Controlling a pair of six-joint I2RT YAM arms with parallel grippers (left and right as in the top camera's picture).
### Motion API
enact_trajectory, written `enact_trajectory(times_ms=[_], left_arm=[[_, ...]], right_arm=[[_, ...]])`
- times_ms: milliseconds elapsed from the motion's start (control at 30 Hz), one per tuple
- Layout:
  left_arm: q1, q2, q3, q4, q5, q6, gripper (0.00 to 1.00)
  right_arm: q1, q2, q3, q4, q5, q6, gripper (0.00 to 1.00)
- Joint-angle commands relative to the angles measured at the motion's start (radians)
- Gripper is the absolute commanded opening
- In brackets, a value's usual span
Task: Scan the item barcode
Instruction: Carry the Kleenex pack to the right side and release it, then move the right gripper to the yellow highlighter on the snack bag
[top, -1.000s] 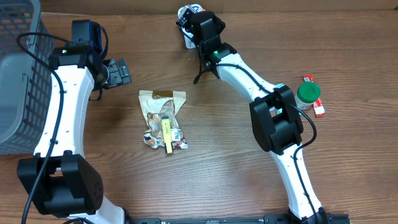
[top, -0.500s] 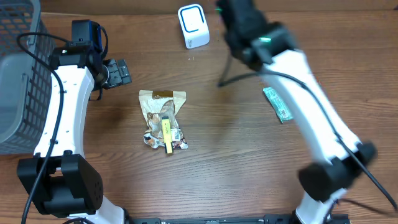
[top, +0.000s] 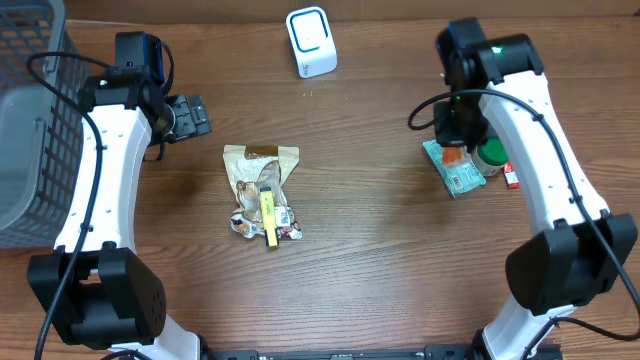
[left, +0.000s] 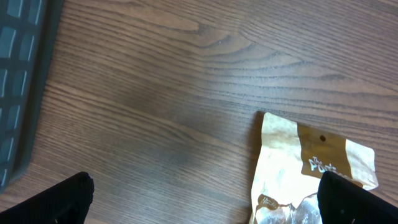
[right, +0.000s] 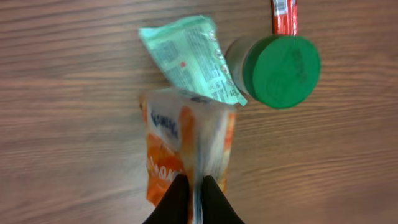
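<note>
My right gripper (right: 194, 182) is shut on a thin orange snack packet (right: 186, 143), which hangs from the jaws just above the table. In the overhead view this gripper (top: 457, 140) is at the right side, over a green packet (top: 457, 175). The white barcode scanner (top: 311, 42) stands at the back centre, well to the left of it. My left gripper (top: 190, 117) stays open at the left and holds nothing. In its wrist view the left gripper (left: 205, 205) is above bare wood, with one fingertip (left: 357, 199) over a tan snack bag (left: 305, 168).
A jar with a green lid (right: 277, 70) and a red stick pack (right: 284, 15) lie beside the green packet (right: 189, 59). The tan snack bag (top: 262, 190) lies in the middle. A grey basket (top: 30, 120) fills the far left edge.
My right arm has swung from the scanner at the back over to the right side, carrying the orange packet above the green packet and jar. The left arm has not moved.
</note>
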Motion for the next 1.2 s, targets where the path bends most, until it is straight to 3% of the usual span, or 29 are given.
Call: enact_trajectory(times_ms=[0,100,167,233,333,700,967,1100,1167], left_arm=[[-0.008,-0.015,0.015,0.001,-0.005,0.023,1.0],[-0.008,-0.015,0.015,0.001,-0.005,0.023,1.0],[-0.008,-0.015,0.015,0.001,-0.005,0.023,1.0],[-0.008,-0.015,0.015,0.001,-0.005,0.023,1.0],[-0.008,-0.015,0.015,0.001,-0.005,0.023,1.0],[-0.008,-0.015,0.015,0.001,-0.005,0.023,1.0],[-0.008,-0.015,0.015,0.001,-0.005,0.023,1.0],[-0.008,-0.015,0.015,0.001,-0.005,0.023,1.0],[-0.008,-0.015,0.015,0.001,-0.005,0.023,1.0]], right_arm=[[-0.052,0.0,-0.085,0.048,-0.026,0.016,0.09],[-0.088,0.0,-0.167,0.118,-0.026,0.016,0.14],[-0.101,0.0,-0.205,0.148,-0.026,0.016,0.22],[-0.109,0.0,-0.241,0.186,-0.028,0.016,0.4],[-0.109,0.0,-0.266,0.23,-0.064,0.016,0.47],[-0.014,0.0,-0.268,0.33,-0.656,0.016,0.42],[0.216,0.0,-0.268,0.33,-0.71,0.032,0.42],[0.356,0.0,-0.277,0.368,-0.696,0.13,0.42],[0.447,0.0,-0.295,0.43,-0.616,0.249,0.43]])
